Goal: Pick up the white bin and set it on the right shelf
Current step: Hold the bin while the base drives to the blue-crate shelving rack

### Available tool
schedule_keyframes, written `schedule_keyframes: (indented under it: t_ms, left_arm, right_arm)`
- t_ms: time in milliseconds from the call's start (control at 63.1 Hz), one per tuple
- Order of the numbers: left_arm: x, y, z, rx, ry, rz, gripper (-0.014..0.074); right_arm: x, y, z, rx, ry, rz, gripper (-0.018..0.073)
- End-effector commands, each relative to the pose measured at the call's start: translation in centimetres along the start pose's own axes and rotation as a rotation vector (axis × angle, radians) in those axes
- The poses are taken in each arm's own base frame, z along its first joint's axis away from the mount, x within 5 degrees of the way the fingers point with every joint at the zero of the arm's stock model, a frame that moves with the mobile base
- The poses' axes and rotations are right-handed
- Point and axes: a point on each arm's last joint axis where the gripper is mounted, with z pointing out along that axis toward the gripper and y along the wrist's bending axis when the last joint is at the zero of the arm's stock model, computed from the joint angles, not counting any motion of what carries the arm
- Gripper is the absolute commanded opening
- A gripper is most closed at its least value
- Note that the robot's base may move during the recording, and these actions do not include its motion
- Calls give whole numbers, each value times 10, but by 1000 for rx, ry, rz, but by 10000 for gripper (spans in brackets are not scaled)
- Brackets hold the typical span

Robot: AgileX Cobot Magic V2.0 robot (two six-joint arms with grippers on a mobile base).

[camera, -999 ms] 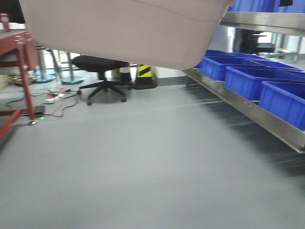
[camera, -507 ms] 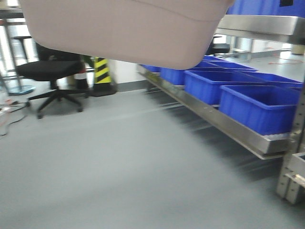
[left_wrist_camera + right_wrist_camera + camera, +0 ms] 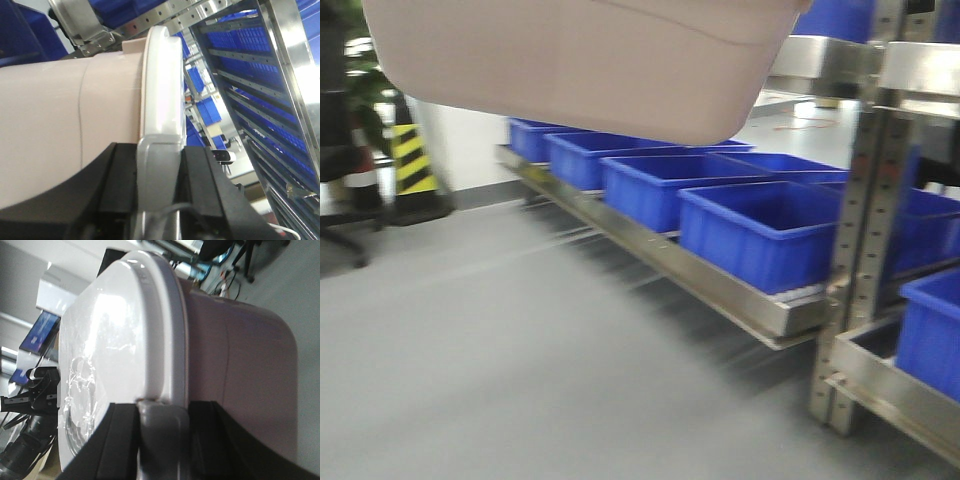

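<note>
Bin (image 3: pixel 580 60): pinkish-beige plastic body with rounded corners and one faint moulded line curving across the wall. Lid (image 3: pixel 110 340): glossy white, with a raised rounded rim and a recess near one end.

Position: the bin is held off the floor (image 3: pixel 520 360) and fills the top of the front view. Its underside slopes, lowest toward the right. It is near the shelf (image 3: pixel 720 285) but rests on no tier.

Left gripper (image 3: pixel 159 175): black fingers (image 3: pixel 120 180) stand on either side of the lid rim, one on the body side and one on the lid side, pinching the rim between them.

Right gripper (image 3: pixel 162 432): same grip on the opposite end, pinching the rim.

Shelf: stainless steel with a perforated upright (image 3: pixel 865 230). The low tier carries a row of open blue crates (image 3: pixel 760 225).
</note>
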Motion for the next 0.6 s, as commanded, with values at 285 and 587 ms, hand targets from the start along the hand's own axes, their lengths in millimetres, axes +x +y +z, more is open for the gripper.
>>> schedule_keyframes:
  t_ms: [285, 587]
  left_arm:
    - [5, -48, -4, 229, 63, 48, -104]
    - [5, -48, -4, 228, 62, 48, -104]
  right_arm:
    - [-1, 45, -6, -171, 1, -67, 172]
    - [-1, 45, -6, -170, 1, -67, 172]
